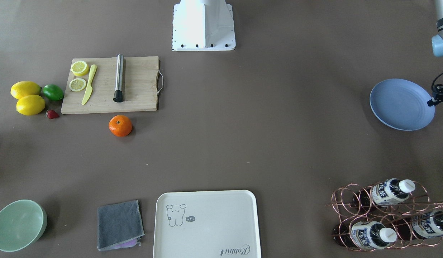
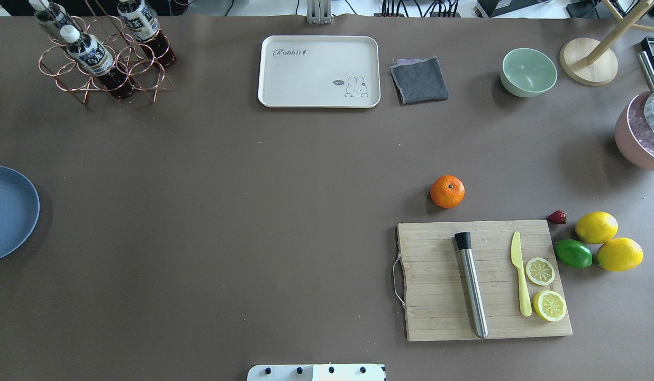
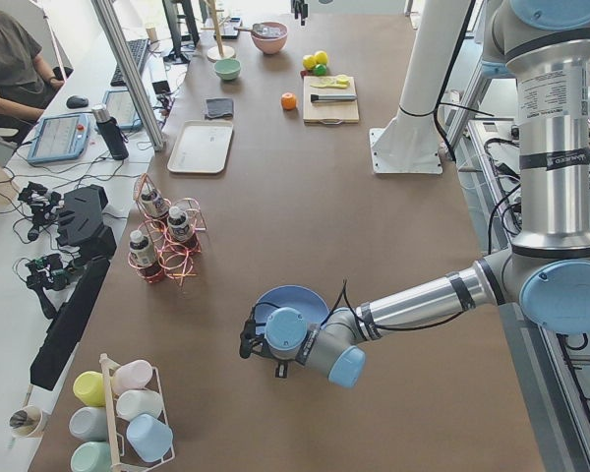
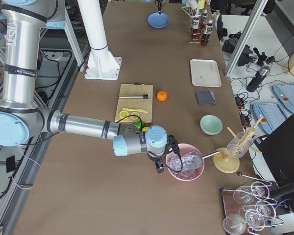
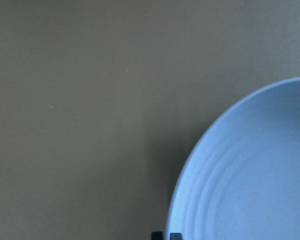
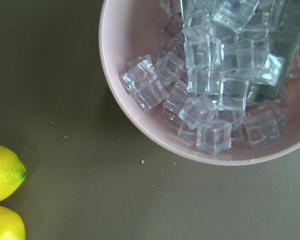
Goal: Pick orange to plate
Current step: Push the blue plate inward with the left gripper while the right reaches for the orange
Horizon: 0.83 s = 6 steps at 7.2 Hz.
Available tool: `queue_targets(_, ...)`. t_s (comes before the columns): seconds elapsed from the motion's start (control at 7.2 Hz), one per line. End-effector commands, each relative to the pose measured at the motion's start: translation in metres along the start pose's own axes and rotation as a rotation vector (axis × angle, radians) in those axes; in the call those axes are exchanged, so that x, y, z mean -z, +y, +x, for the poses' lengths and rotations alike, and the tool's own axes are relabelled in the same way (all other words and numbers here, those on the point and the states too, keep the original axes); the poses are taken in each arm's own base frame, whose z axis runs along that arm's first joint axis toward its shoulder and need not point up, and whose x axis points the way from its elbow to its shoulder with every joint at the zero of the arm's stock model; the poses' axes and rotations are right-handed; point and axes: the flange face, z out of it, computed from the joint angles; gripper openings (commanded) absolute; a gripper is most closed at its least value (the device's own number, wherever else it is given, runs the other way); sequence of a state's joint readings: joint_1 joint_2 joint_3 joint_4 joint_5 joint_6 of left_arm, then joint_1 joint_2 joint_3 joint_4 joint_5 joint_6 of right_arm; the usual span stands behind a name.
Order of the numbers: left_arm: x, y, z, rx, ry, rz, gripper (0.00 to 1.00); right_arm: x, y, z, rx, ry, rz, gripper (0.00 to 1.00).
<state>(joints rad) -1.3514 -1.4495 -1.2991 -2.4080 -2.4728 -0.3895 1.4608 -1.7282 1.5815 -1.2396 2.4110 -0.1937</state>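
Observation:
The orange [image 2: 447, 191] rests on the brown table just beyond the wooden cutting board [image 2: 480, 280], on the robot's right half; nothing touches it. The periwinkle-blue plate [image 2: 7, 211] is held above the table's left part with nothing on it. My left gripper [image 5: 166, 235] hovers at the plate's rim [image 5: 200, 150], its two dark tips nearly together and holding it. It is far from the orange. My right gripper [image 4: 159, 165] hangs beside the pink ice bowl [image 4: 185, 164], empty but seen only from the side, so I cannot tell whether it is open or closed.
On the board lie a steel muddler [image 2: 471, 283], a yellow knife [image 2: 520, 280] and two lemon halves. Two lemons [image 2: 607, 241], a lime [image 2: 573, 253] and a strawberry [image 2: 557, 217] sit beside it. A cream tray [image 2: 319, 71], grey cloth [image 2: 419, 79], green bowl [image 2: 528, 71] and bottle rack [image 2: 102, 53] line the far edge.

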Motion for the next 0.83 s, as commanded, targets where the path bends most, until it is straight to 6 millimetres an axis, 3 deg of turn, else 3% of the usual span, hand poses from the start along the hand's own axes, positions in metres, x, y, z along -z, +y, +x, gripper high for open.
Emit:
queue_targets(0.0,0.026,-0.029,0.091,0.093,0.1,0.031,0.0,0.013,-0.032,-0.03,-0.044,-0.038,0.035,1.0)
queue_targets(0.28,0.027,-0.025,0.218,0.198,0.164,0.006,0.0,0.02,-0.073,-0.124,-0.12,-0.097,0.037,1.0)
queue_targets(0.42,0.014,-0.017,0.278,0.237,0.167,0.007,0.0,0.02,-0.1,-0.171,-0.17,-0.125,0.033,1.0)
queue_targets(0.69,-0.031,-0.022,0.38,0.305,0.192,0.03,0.0,0.005,-0.154,-0.257,-0.237,-0.171,0.017,1.0)
